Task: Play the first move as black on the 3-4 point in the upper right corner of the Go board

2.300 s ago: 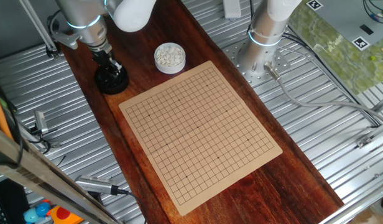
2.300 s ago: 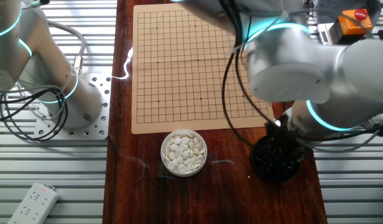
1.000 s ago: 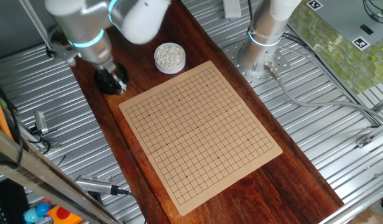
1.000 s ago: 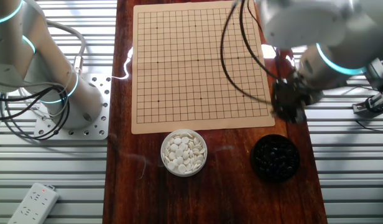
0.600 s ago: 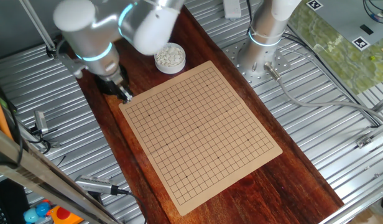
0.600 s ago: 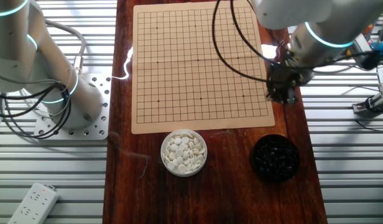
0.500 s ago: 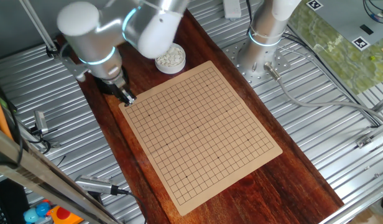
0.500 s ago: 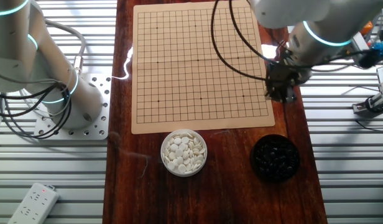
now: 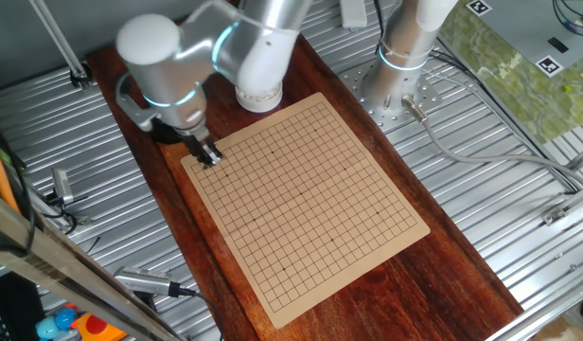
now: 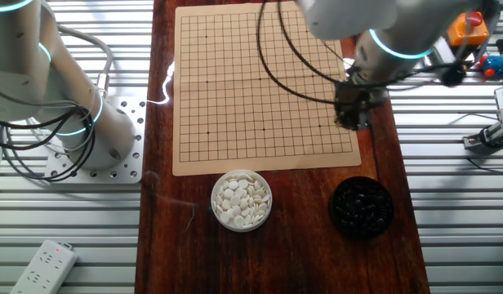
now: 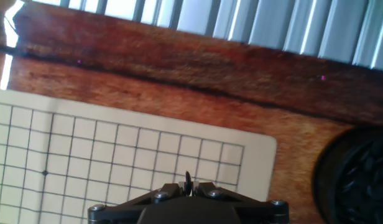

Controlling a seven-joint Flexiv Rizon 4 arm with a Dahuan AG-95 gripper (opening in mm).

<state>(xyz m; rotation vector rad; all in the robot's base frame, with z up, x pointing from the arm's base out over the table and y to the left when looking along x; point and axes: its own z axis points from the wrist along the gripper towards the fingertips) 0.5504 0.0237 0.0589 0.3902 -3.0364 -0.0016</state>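
Note:
The tan gridded board lies on the dark wooden tabletop and carries no stones. My gripper hangs over the board's corner nearest the black bowl; in the other fixed view the gripper is at the board's right edge. In the hand view the gripper is shut on a thin black stone seen edge-on, above the board's corner squares. The black bowl of stones sits to the right.
A white bowl of white stones stands just off the board's edge, partly hidden behind my arm in one fixed view. A second arm's base stands on the metal slats beside the table. A power strip lies on the slats.
My gripper has left the black bowl and moved over the board's nearest corner, then a little further in along the edge.

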